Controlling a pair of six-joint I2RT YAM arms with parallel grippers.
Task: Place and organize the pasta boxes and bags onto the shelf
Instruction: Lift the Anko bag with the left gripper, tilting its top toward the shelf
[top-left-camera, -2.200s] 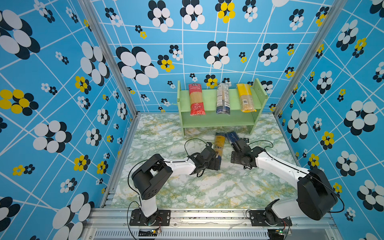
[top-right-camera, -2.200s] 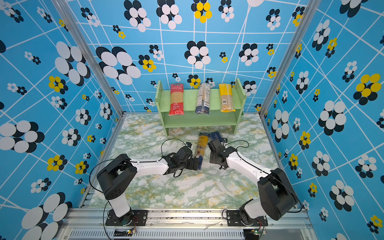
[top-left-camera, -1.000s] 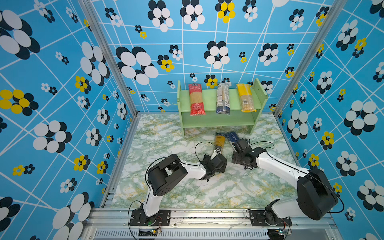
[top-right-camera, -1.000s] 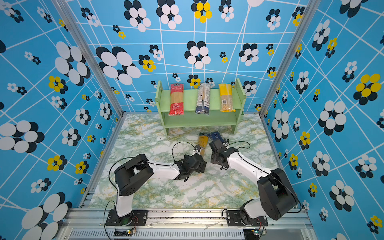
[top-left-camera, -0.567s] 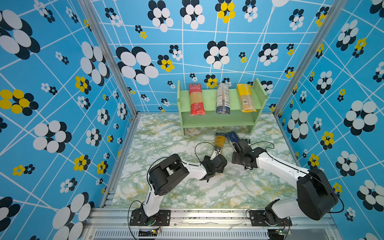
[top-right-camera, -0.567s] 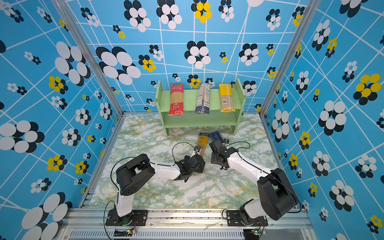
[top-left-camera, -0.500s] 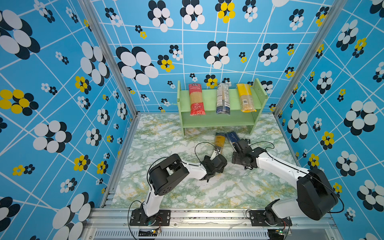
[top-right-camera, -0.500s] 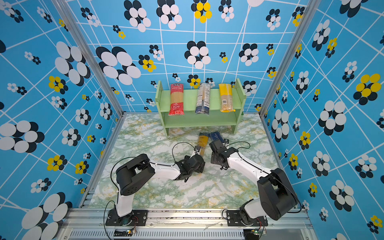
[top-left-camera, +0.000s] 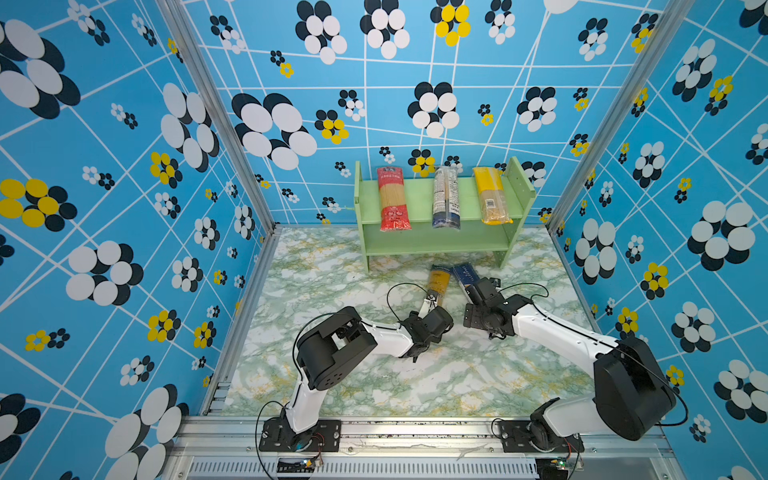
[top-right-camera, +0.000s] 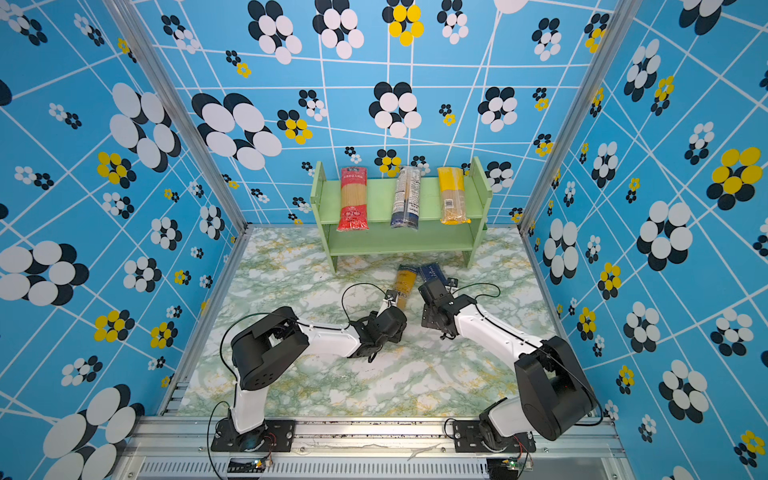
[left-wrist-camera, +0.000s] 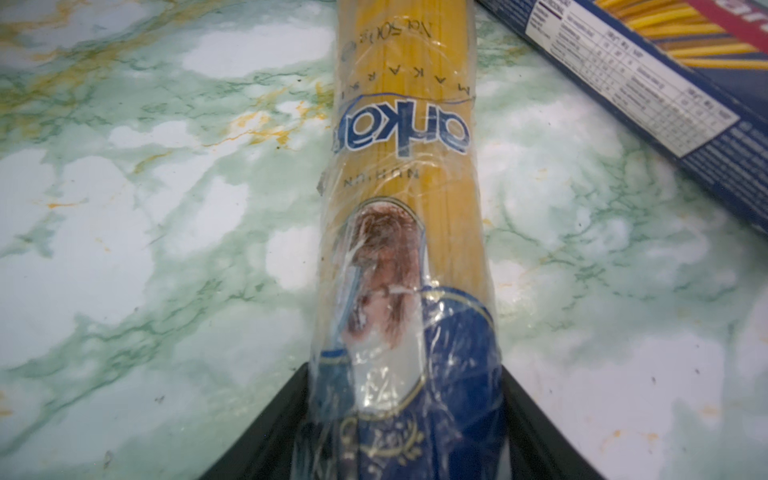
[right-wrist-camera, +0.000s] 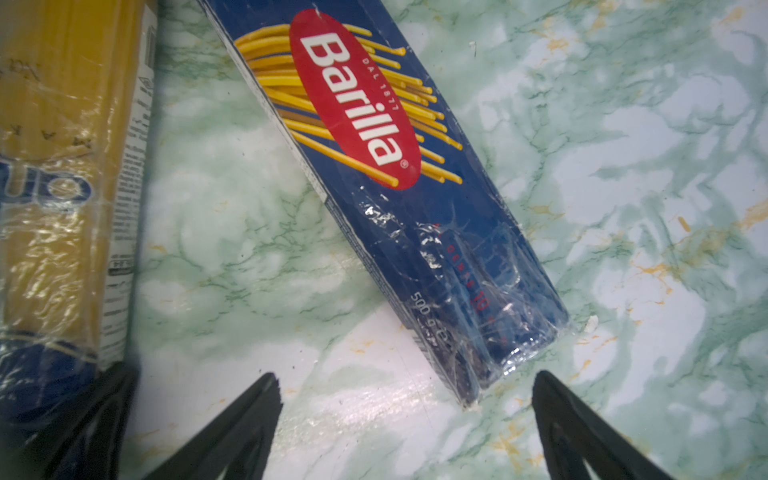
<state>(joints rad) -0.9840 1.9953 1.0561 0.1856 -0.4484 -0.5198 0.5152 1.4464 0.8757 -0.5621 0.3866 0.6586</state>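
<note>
Bright, even light, faint shadows — both top views bow at edges; wrist views soft, glare on the surface (right-wrist-camera: 374, 411).

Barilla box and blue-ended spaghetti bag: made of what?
Barilla box: likely printed cardboard, straight edges and flat faces; glossy crinkled clear film or tape over one end. Spaghetti bag: thin clear plastic film, shiny and wrinkled, strands showing through.

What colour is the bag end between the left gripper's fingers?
Dark blue with gold trim on the blue-ended bag; clearest in the left wrist view.
</note>
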